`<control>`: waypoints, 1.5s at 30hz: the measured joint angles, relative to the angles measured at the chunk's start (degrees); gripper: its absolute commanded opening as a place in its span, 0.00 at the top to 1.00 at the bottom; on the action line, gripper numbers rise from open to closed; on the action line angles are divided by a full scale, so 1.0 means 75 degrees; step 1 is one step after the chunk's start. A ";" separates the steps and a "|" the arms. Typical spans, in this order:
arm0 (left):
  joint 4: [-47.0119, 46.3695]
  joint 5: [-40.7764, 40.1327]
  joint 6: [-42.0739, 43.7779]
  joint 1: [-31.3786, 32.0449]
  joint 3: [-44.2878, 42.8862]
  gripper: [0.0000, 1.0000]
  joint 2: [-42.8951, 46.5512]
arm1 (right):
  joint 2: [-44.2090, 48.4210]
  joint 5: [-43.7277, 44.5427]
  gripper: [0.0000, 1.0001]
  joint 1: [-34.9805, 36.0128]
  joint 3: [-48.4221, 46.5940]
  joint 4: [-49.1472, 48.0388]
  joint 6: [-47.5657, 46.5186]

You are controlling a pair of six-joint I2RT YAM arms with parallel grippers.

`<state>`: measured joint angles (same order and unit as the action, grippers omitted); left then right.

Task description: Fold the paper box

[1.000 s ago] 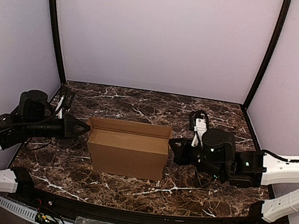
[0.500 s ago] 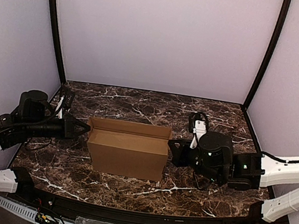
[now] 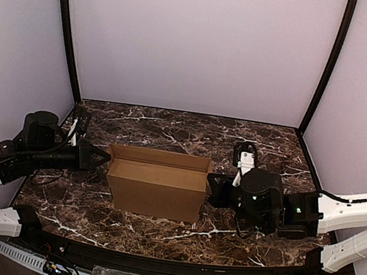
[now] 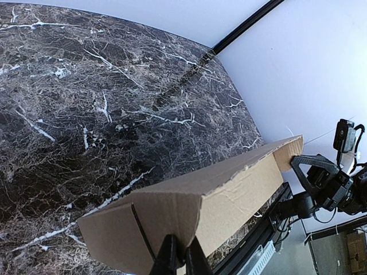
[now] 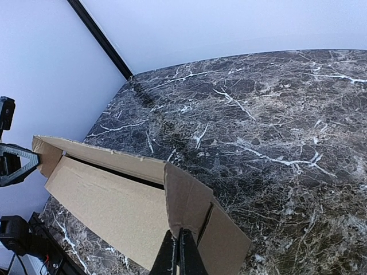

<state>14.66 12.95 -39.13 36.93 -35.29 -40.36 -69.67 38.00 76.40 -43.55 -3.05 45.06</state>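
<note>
The paper box (image 3: 154,192) stands open-topped mid-tabletop (image 3: 171,125), towards the near edge. Left gripper (image 4: 181,258): fingers pinch the box's left end wall. Right gripper (image 5: 177,249): fingers pinch the right end wall.

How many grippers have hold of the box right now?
2. The left gripper is pinched shut on the left end wall of the paper box; the right gripper is pinched shut on its right end wall. Neither grip is hidden.
</note>
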 measured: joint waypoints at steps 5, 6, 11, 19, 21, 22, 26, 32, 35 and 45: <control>-0.0006 -0.0015 -0.0032 0.0015 0.0017 0.96 0.0029 | 0.0000 0.0157 1.00 0.0114 0.0044 -0.0058 0.0067; -0.0009 -0.0017 -0.0041 0.0015 0.0026 0.96 0.0038 | 0.0000 0.0187 1.00 0.0137 0.0047 -0.0058 0.0082; -0.0009 -0.0023 -0.0070 0.0015 0.0047 0.96 0.0082 | -0.0020 0.0402 1.00 0.0286 0.0058 -0.0064 0.0131; -0.0035 -0.0052 -0.0105 0.0035 0.0082 0.96 0.0128 | -0.0026 0.0647 1.00 0.0431 0.0119 -0.0140 0.0239; -0.0047 -0.0052 -0.0128 0.0038 0.0087 0.97 0.0128 | -0.0061 0.0708 1.00 0.0463 0.0125 -0.0178 0.0289; -0.0064 -0.0052 -0.0140 0.0038 0.0099 0.96 0.0128 | -0.0090 0.0746 1.00 0.0481 0.0125 -0.0213 0.0315; -0.0119 -0.0052 -0.0166 0.0050 0.0128 0.97 0.0128 | -0.0210 0.0947 1.00 0.0545 0.0134 -0.0353 0.0425; -0.0181 -0.0076 -0.0216 0.0082 0.0184 0.96 0.0160 | -0.0353 0.1317 1.00 0.0726 0.0160 -0.0516 0.0624; -0.0210 -0.0079 -0.0221 0.0090 0.0239 0.97 0.0239 | -0.0385 0.1475 1.00 0.0819 0.0160 -0.0495 0.0705; -0.0315 -0.0178 -0.0277 0.0117 0.0425 0.96 0.0449 | -0.0589 0.1955 1.00 0.1081 0.0163 -0.0391 0.1154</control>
<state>12.29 11.62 -41.21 37.80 -32.10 -36.99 -74.08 52.66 84.51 -42.33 -5.98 53.71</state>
